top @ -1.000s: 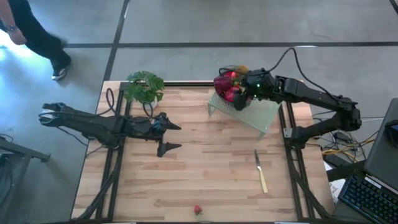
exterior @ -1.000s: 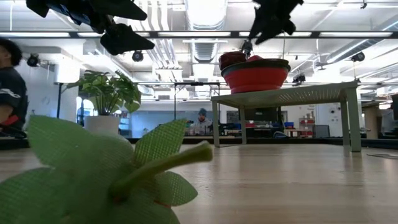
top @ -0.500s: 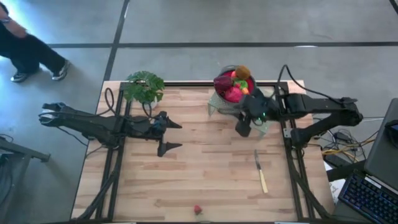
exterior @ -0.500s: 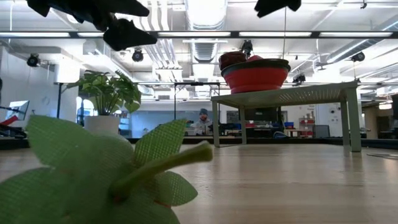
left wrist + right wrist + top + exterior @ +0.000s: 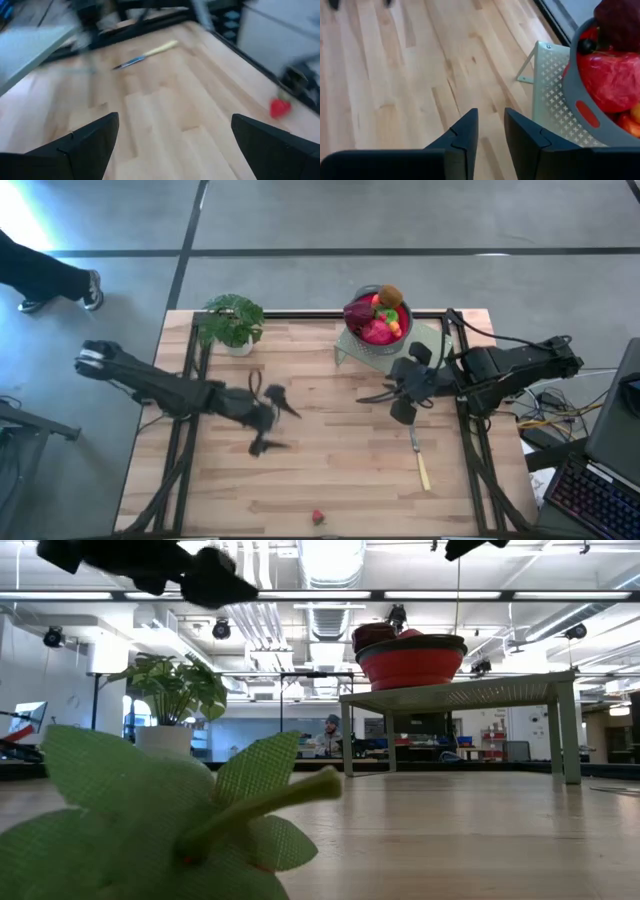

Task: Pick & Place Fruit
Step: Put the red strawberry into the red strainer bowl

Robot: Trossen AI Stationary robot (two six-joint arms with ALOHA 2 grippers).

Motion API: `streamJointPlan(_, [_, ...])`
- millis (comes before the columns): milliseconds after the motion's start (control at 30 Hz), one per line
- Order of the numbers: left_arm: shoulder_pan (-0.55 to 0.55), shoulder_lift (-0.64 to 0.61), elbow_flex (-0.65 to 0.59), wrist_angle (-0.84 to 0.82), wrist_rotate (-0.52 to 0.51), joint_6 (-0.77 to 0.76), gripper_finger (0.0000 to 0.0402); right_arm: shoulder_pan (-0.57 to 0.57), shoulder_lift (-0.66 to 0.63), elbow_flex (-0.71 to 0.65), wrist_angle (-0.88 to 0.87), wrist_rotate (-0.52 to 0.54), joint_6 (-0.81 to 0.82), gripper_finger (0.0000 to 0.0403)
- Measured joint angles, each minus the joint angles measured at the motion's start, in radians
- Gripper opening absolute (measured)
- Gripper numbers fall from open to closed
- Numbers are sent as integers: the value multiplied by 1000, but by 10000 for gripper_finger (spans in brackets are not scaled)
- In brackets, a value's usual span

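Observation:
A grey bowl (image 5: 377, 317) full of fruit stands on a white perforated riser (image 5: 432, 358) at the table's far right; in the right wrist view a red fruit (image 5: 615, 80) and a maroon one (image 5: 620, 20) lie in it. One small strawberry (image 5: 318, 517) lies alone at the near edge, and its leafy green top (image 5: 180, 820) fills the low view's foreground. My left gripper (image 5: 280, 430) hovers wide open over the table's middle left, and its wrist view shows the strawberry (image 5: 280, 107). My right gripper (image 5: 392, 395) hangs just near of the riser, empty, its fingers (image 5: 465, 135) only a narrow gap apart.
A potted plant (image 5: 232, 320) stands at the far left of the table. A slim pale-handled knife (image 5: 418, 455) lies on the right side, near of the riser. Bare wood lies between the two grippers and toward the near edge. A person's legs (image 5: 50, 275) show on the floor beyond the table's left.
My right gripper has drawn back from above the bowl toward the table's near edge and now hangs over bare wood beside the riser. My left gripper has swung toward the near edge, staying open. The person is still beyond the table's left.

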Motion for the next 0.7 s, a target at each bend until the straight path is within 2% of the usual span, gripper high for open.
streamJointPlan(100, [-85, 90, 0, 88, 1, 157, 392, 5, 0, -1, -7, 22, 0, 77])
streamJointPlan(233, [-186, 217, 23, 231, -25, 237, 392, 4, 0, -1, -11, 24, 0, 63])
streamJointPlan(467, [-299, 442, 180, 232, -51, 260, 392, 4, 0, -3, -17, 23, -1, 47])
streamJointPlan(700, [-361, 629, 333, 152, -42, 250, 392, 4, 0, -3, -17, 22, -1, 47])
